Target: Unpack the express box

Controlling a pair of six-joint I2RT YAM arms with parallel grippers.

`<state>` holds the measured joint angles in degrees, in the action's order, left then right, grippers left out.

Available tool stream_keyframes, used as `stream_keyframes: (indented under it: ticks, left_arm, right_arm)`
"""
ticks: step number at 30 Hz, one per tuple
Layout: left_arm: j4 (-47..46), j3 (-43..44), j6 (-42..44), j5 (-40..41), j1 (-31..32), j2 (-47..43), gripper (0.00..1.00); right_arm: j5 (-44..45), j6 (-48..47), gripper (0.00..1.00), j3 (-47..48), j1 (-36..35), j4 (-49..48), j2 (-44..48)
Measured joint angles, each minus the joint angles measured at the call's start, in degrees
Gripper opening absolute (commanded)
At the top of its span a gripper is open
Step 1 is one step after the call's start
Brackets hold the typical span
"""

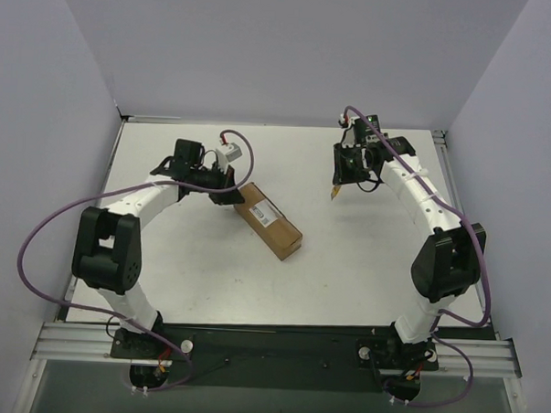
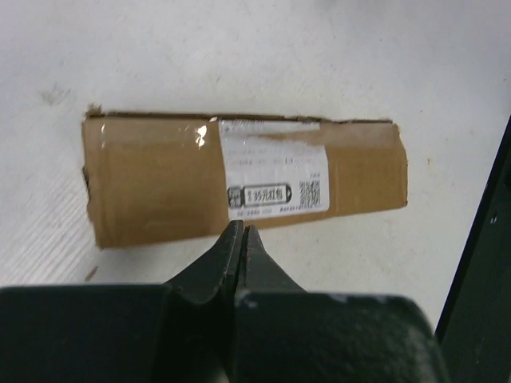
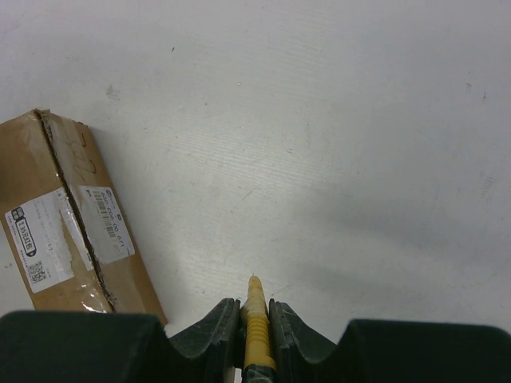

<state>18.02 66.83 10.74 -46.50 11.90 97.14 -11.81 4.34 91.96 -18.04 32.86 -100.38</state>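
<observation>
The express box point(image 1: 269, 218), a long brown carton with a white label, lies flat at the table's middle, running diagonally. It also shows in the left wrist view point(image 2: 239, 177) and at the left of the right wrist view point(image 3: 64, 219). My left gripper point(image 1: 232, 188) is shut and empty, right beside the box's upper-left end; in the left wrist view point(image 2: 242, 231) its tips sit at the box's near edge. My right gripper point(image 1: 336, 186) is shut on the yellow-black utility knife point(image 3: 257, 323), held above the table to the right of the box.
The white table point(image 1: 346, 274) is walled at the back and both sides. Purple cables loop off both arms. The black mounting rail point(image 1: 279, 339) runs along the near edge.
</observation>
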Motion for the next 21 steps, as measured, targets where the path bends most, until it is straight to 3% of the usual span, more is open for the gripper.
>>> stream_keyframes:
  ticks: [5, 11, 21]
  left_arm:
    - [-4.6, 2.0, -4.6, 0.5, 3.9, 4.3, 0.00]
    - [-4.4, 2.0, -5.3, 2.4, 4.0, 7.8, 0.00]
    - [-0.9, -3.3, 1.3, 0.9, 0.2, 3.6, 0.00]
  right_arm:
    - [-0.1, -0.2, 0.00, 0.0, 0.0, -0.4, 0.0]
    - [0.0, -0.8, 0.00, -1.0, 0.0, -1.0, 0.0]
    - [0.0, -1.1, 0.00, -1.6, 0.0, -1.0, 0.0]
